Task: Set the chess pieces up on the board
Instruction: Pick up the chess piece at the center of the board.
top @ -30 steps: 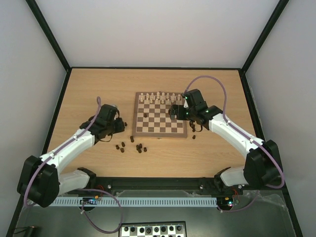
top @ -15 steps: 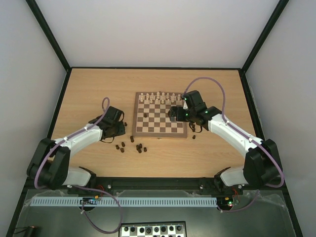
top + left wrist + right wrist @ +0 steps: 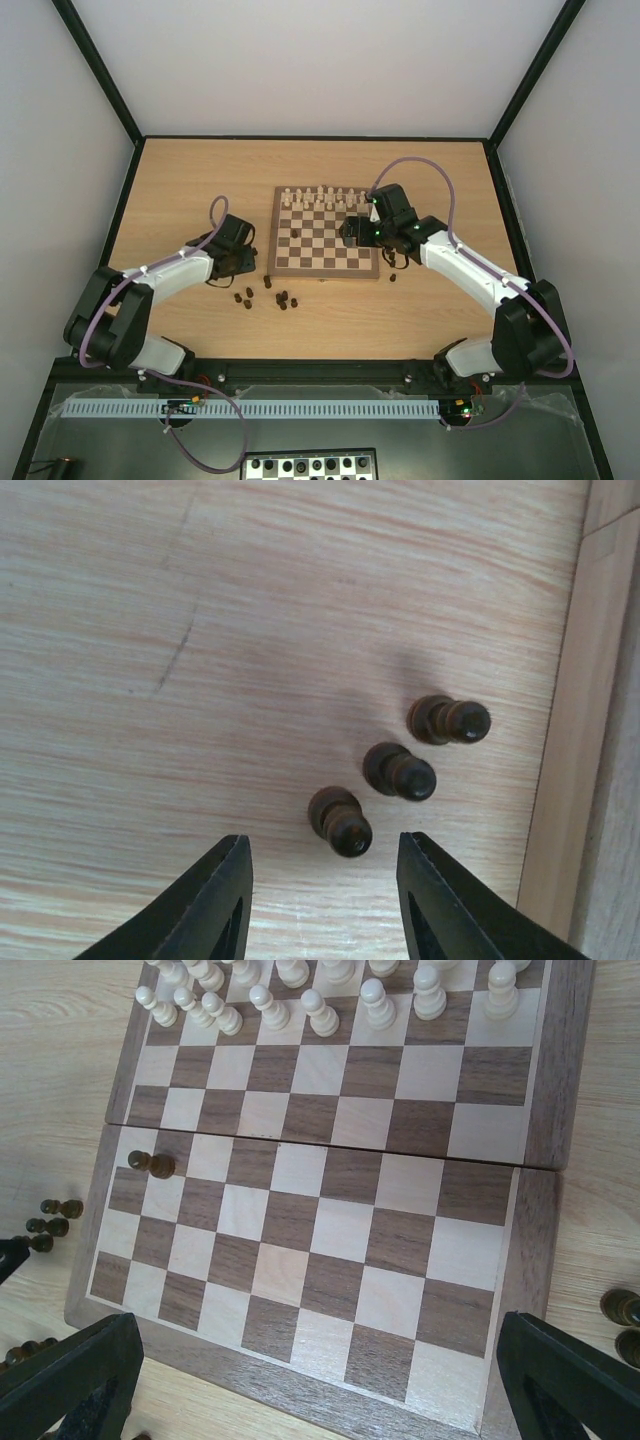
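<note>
The wooden board (image 3: 318, 250) lies mid-table, with pale chessmen along its far rows. One dark pawn (image 3: 150, 1164) stands on the board's second column from the left. My left gripper (image 3: 325, 842) is open and low over the table, left of the board. Its jaws frame the nearest of three dark pawns (image 3: 340, 821), with the other two pawns (image 3: 400, 772) just beyond it. In the top view the left gripper (image 3: 247, 260) is beside the board's left edge. My right gripper (image 3: 350, 231) hovers open and empty over the board's right half, and its fingers (image 3: 70, 1380) show wide apart.
Several loose dark chessmen (image 3: 283, 298) lie on the table in front of the board's left corner. A few more (image 3: 394, 277) lie off its right corner, and they also show in the right wrist view (image 3: 622, 1310). The board's border (image 3: 560, 780) runs close on the left gripper's right.
My left arm has lowered its gripper toward the table and opened it wider. The right arm has hardly moved.
</note>
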Controlling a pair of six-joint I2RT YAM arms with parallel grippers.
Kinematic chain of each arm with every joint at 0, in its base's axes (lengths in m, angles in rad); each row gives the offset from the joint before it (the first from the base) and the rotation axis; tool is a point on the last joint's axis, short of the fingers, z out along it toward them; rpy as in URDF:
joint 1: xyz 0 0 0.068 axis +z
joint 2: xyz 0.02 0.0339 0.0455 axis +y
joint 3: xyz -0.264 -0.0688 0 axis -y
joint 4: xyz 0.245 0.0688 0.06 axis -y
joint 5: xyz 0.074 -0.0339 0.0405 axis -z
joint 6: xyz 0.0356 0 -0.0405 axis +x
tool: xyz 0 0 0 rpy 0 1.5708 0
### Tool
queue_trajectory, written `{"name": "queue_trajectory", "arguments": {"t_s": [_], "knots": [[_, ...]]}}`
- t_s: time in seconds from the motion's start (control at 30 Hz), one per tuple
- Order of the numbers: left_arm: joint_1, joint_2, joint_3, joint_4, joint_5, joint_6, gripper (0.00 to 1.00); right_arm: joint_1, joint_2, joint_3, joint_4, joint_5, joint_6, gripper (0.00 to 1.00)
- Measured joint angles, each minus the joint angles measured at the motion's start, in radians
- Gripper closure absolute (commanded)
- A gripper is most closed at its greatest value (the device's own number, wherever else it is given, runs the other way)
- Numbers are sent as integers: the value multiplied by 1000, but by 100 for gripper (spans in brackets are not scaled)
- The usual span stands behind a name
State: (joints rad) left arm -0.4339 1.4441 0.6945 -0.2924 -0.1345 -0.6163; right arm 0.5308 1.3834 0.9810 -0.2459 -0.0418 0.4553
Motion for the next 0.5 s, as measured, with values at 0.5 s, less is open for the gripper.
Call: {"name": "queue_trajectory", "arguments": {"t_s": [0.5], "knots": [[0, 26, 26, 48, -42, -15, 69, 0, 4, -10, 11, -7, 0, 2]]}}
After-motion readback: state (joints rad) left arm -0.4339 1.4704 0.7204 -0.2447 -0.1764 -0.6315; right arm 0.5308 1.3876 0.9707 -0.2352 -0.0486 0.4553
